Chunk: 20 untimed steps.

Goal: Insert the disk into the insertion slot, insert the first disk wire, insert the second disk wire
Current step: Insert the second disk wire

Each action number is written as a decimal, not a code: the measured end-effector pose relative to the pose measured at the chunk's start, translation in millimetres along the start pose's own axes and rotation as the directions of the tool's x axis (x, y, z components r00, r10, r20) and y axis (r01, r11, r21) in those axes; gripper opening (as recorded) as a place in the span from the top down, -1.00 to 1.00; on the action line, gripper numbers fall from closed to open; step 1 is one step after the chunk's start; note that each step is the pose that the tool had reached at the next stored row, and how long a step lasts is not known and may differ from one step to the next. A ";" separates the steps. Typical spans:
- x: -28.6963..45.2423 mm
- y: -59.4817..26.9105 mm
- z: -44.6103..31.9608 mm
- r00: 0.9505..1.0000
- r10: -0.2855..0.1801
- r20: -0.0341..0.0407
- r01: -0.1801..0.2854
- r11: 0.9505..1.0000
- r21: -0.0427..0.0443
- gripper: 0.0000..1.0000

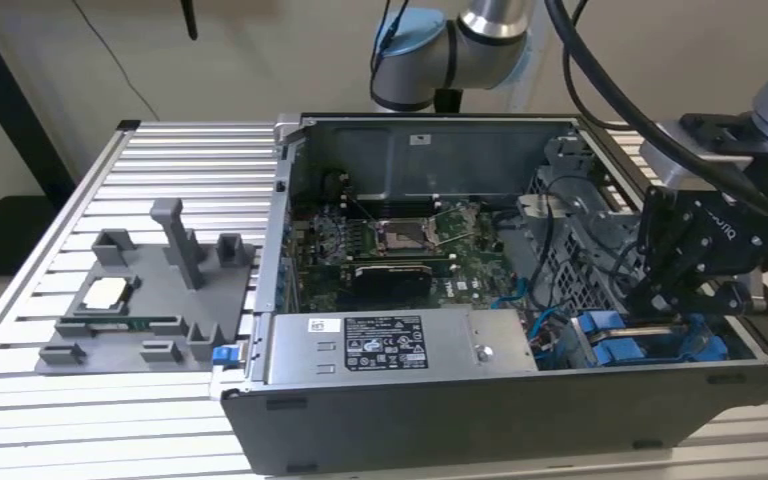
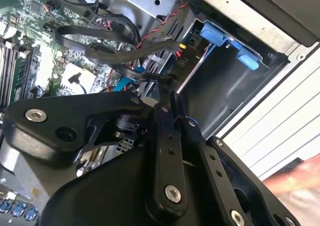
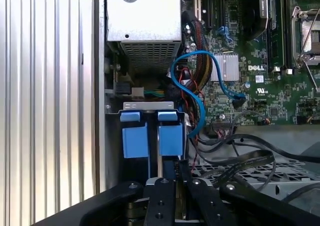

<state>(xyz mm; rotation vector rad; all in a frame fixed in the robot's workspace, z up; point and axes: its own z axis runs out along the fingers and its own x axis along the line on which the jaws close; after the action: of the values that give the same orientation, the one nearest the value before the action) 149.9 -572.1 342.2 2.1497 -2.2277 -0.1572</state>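
Slatted metal bench point(image 1: 157, 150) and open computer case point(image 1: 491, 300) are seen; the gripper point(image 3: 167, 178), seemingly closed on a disk point(image 3: 152, 138) wire, is judged to hold something thin, flexible, best taken by its connector.

The open computer case point(image 1: 398, 420) sits on the table point(image 1: 37, 420), with a parts tray point(image 1: 144, 300) at the exterior view's left.
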 end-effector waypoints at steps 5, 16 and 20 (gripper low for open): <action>-0.3 -0.4 0.5 1.000 0.004 0.000 -0.004 1.000 0.000 0.69; -0.7 -0.7 -8.8 1.000 0.009 0.002 -0.009 1.000 0.000 0.52; -1.1 0.2 -17.8 1.000 0.009 0.002 -0.009 1.000 0.000 0.52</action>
<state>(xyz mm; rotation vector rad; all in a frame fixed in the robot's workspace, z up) 151.4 -571.8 360.0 2.1407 -2.2376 -0.1582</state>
